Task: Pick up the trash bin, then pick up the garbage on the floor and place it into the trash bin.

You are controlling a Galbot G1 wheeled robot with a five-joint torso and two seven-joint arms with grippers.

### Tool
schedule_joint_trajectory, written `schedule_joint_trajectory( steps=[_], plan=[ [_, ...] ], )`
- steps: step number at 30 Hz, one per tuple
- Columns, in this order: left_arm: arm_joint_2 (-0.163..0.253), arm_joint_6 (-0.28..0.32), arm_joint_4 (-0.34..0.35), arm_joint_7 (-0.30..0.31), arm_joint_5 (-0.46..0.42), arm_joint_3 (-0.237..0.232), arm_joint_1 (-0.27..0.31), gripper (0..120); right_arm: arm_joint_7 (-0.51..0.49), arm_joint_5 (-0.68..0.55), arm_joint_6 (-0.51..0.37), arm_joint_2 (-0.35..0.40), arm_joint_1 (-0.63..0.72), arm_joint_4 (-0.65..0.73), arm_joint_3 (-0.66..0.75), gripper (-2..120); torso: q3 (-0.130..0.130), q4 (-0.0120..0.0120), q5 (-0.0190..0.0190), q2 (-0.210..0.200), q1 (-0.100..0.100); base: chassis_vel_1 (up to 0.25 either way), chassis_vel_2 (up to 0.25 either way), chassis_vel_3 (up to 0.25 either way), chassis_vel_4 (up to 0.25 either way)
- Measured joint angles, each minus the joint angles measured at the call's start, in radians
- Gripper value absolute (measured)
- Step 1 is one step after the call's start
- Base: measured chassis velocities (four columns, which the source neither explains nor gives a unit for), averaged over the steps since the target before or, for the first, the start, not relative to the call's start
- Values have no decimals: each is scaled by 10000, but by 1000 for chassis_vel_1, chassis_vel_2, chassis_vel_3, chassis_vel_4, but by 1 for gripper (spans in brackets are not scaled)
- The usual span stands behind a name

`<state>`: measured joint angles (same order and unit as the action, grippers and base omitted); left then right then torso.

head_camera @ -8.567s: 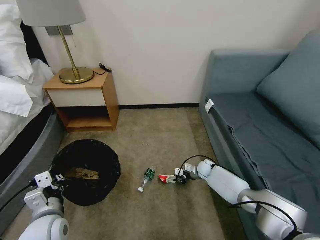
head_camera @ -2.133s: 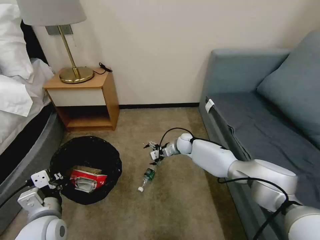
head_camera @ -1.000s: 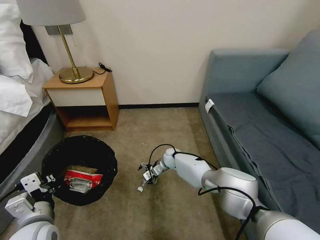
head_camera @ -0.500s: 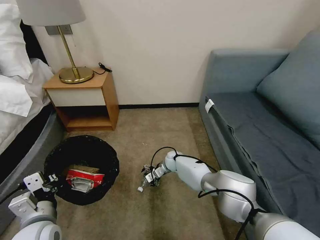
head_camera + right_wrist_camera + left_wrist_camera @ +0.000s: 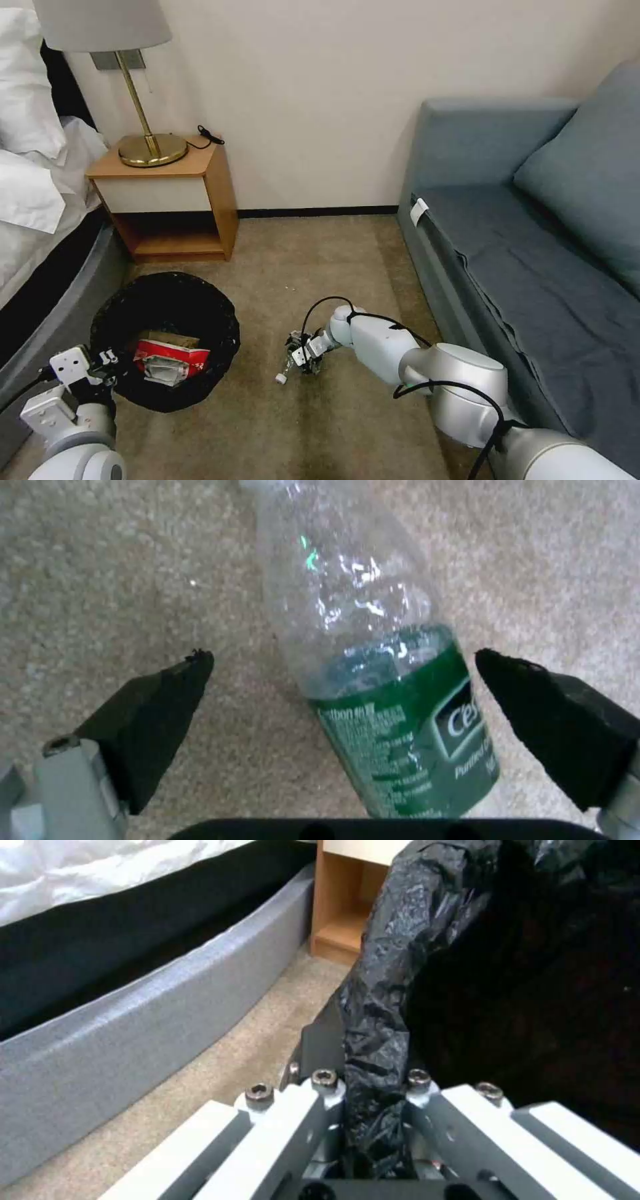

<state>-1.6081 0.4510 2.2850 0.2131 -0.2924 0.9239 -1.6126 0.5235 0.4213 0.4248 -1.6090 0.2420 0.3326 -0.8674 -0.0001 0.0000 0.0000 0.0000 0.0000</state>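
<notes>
The trash bin [image 5: 200, 308], round with a black bag liner, sits on the carpet at the left. A red-and-white packet [image 5: 171, 361] and a tan piece [image 5: 162, 337] of garbage lie inside it. My left gripper [image 5: 101, 365] is shut on the bin's near rim; in the left wrist view the black liner [image 5: 380, 1005] is pinched in the left gripper [image 5: 369, 1090]. A clear bottle [image 5: 373, 680] with a green label lies on the carpet, its white cap [image 5: 281, 379] toward me. My right gripper [image 5: 300, 353] is low over it, open, with one finger [image 5: 153, 715] on each side and neither touching it.
A wooden nightstand [image 5: 175, 193] with a brass lamp [image 5: 152, 148] stands against the wall behind the bin. The bed's grey base [image 5: 60, 300] runs along the left. A blue-grey sofa [image 5: 520, 253] fills the right side. Bare carpet [image 5: 320, 267] lies between them.
The red-and-white packet, once in my right gripper, now lies in the bin. The right gripper swung back and came down over the bottle. The left arm and bin shifted slightly.
</notes>
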Motion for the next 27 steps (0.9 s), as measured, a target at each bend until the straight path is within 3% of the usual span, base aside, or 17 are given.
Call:
schedule_joint_trajectory(
  steps=[27],
  plan=[
    [0,-45,66,2,-5,3,-37,2,-571,-62,-471,8,3,-355,263,99,0,0,0,0,0,0,0,0,0]
  ],
)
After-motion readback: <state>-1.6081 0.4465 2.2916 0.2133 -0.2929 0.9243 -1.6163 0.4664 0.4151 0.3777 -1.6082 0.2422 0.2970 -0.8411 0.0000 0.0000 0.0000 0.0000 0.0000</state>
